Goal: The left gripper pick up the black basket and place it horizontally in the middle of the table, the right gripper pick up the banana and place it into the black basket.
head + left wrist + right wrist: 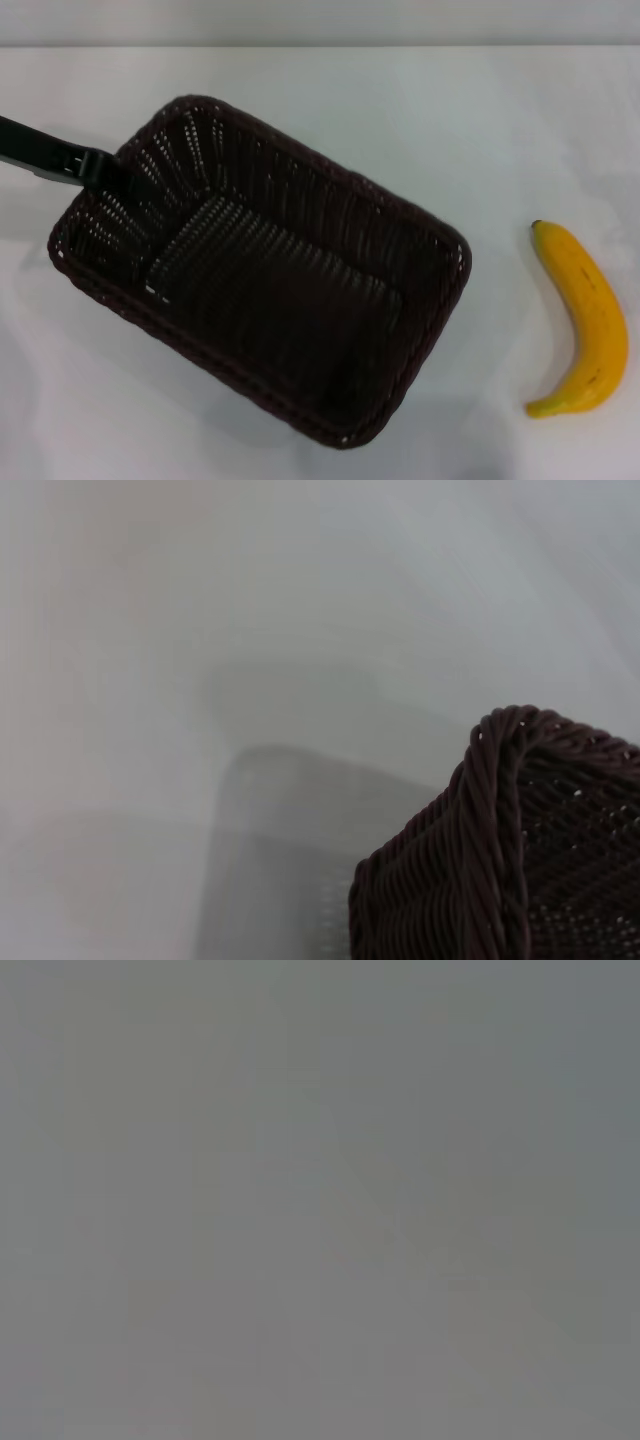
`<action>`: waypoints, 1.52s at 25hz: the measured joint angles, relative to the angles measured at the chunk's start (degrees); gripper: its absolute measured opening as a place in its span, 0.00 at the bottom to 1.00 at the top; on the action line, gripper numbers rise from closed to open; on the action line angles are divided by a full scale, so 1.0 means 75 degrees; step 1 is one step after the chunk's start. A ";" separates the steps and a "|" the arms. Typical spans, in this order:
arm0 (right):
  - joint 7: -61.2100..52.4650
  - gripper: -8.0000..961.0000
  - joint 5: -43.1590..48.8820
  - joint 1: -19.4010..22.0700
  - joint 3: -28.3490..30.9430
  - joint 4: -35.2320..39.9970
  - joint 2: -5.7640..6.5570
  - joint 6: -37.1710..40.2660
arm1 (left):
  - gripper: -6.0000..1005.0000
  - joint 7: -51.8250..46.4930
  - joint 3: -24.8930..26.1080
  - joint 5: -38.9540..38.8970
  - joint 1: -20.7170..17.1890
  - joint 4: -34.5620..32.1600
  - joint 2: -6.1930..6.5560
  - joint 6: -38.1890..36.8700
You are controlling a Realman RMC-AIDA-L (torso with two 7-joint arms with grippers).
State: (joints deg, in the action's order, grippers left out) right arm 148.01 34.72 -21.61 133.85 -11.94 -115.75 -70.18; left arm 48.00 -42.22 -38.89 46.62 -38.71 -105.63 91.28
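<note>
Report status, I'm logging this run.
Left gripper at black basket rim. Right gripper out of view. Banana on table, outside basket. Nothing obstructing.

Bright even light, soft shadows, slight blur

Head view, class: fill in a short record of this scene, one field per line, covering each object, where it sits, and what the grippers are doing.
basket: large dark brown-black woven wicker basket, rectangular, lying diagonally on the table, nothing inside
banana: curved bright yellow banana, on the table, right of the basket and apart from it
table: plain white smooth table
left gripper: left gripper at the basket's left rim; nearly shut
right gripper: not in view
banana in basket: not yet
</note>
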 joint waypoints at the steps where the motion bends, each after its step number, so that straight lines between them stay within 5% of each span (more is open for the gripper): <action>1: 0.0000 0.89 0.0000 0.0000 0.0000 0.0000 0.0000 -0.0003 | 0.14 0.0001 0.0192 -0.0052 -0.0059 -0.0003 0.0004 0.0039; 7: 0.0000 0.89 0.0000 -0.0002 0.0000 0.0000 0.0000 -0.0007 | 0.14 -0.0161 0.1579 -0.0658 -0.0496 0.0052 -0.0001 0.0233; 18: 0.0000 0.89 0.0000 -0.0054 -0.0010 0.0002 -0.0001 0.0004 | 0.14 -0.1202 0.1772 -0.1473 -0.1338 0.0152 -0.0190 -0.0497; 38: 0.0000 0.89 0.0000 0.0068 -0.0011 -0.0047 0.0043 0.0038 | 0.17 -0.2617 0.0897 -0.0851 -0.0399 0.0738 -0.0425 -0.1531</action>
State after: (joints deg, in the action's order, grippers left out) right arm 148.01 34.72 -21.10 133.77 -12.30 -115.43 -69.89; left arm 28.38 -35.50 -45.28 43.62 -33.18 -108.82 79.80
